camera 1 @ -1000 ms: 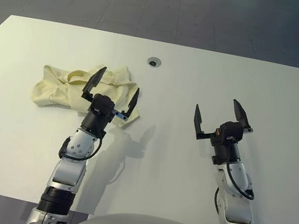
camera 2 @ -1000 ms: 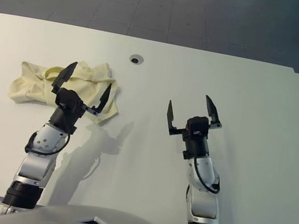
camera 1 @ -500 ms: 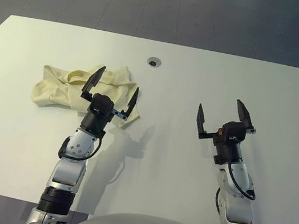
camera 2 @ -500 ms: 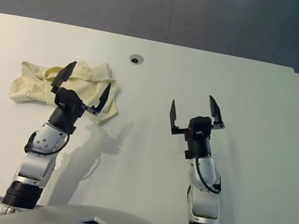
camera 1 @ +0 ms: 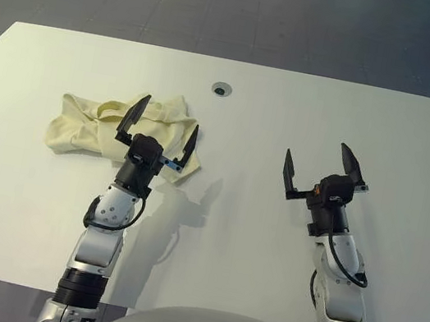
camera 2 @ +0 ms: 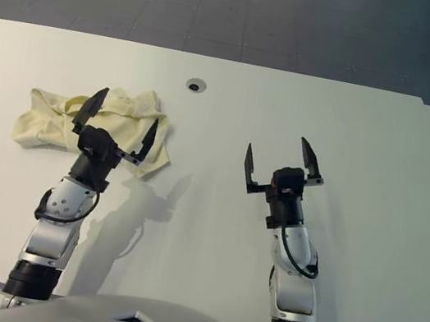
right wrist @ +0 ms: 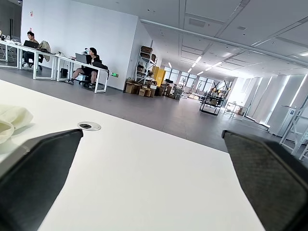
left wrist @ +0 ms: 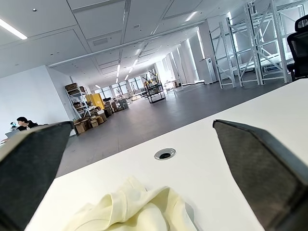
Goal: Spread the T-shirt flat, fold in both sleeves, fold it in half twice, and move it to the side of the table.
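Two claws released, one T-shirt crumpled: spreading not yet begun.

Table (camera 1: 250,242): white, smooth top. The T-shirt (camera 1: 88,126), pale yellow, lies bunched in a heap on the robot's left half of the table, near the far edge. It is judged light, limp and not fragile. It should drape and drag when lifted, and its layers may slip on the smooth surface. It is best taken by a pinch at an outer edge or corner, such as the hem or a shoulder. The left gripper (camera 1: 170,113) stands spread wide over the heap's near edge, grasping nothing; contact cannot be told. The right gripper (camera 1: 316,150) is equally wide and empty, above bare table, well apart from the cloth. A small grommet (camera 1: 222,89) sits just beyond the heap.
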